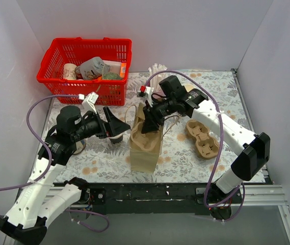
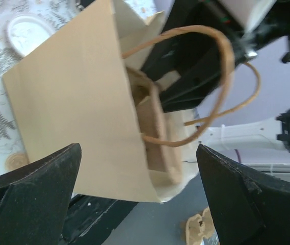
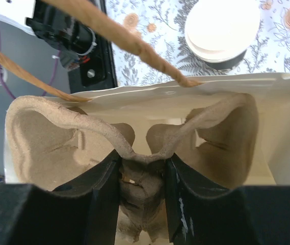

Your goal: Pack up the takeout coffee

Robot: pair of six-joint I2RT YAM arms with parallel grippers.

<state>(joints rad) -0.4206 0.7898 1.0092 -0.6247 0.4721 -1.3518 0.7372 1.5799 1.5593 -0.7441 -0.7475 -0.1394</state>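
Note:
The takeout coffee [image 3: 221, 28], a dark cup with a round white lid, stands on the table just left of the brown paper bag [image 1: 145, 148]. In the top view it [image 1: 117, 139] is partly hidden under my left gripper [image 1: 118, 122], which is open and empty above it and faces the bag's side [image 2: 73, 102]. My right gripper [image 3: 142, 173] is shut on the middle ridge of a pulp cup carrier [image 3: 48, 143] and holds it inside the bag's open mouth [image 1: 147, 125]. A round white lid [image 2: 27, 33] shows on the table in the left wrist view.
A second pulp carrier [image 1: 202, 138] lies right of the bag. A red basket [image 1: 86, 69] with goods stands at the back left. A cup of white sticks [image 1: 157, 71] stands at the back. The bag's rope handles [image 2: 221, 76] stick up.

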